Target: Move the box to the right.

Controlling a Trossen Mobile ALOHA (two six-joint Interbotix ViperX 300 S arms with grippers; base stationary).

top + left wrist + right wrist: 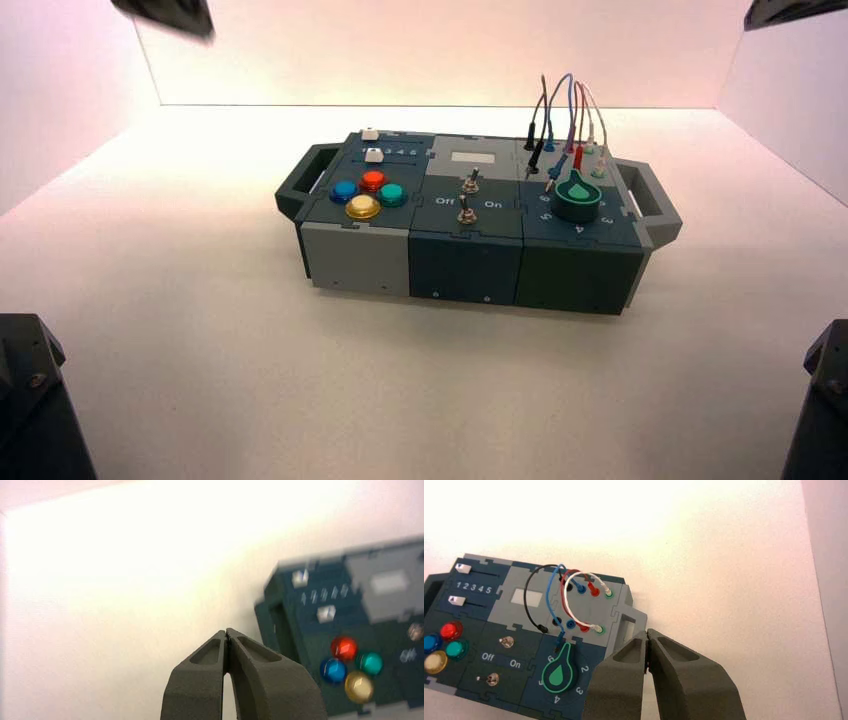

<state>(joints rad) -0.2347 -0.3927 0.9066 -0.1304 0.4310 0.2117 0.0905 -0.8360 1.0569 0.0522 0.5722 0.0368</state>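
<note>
The long dark teal and grey modular box [465,262] is resting between the two arms, sitting slightly askew. From where I stand, neither set of jaws is gripping it; both are closed to a line, holding nothing. The left gripper [227,632] is hanging off past the box's left end; the right gripper [647,632] is hovering near the right end.

Handling, my estimate: rigid, moderately heavy, likely sliding rather than lifting; smooth walls may be slipping under fingertips. The grey right end handle [652,203] is lying nearest the right jaws and is offering the best pull; the dark left end handle [303,180], nearer the left jaws, is suiting a push.

Smaller and more fragile: the looped black, blue, red and white wires [566,595], rising on the right jaws' side, are risking a snag. The green knob [558,676], close by, is better left untouched.
</note>
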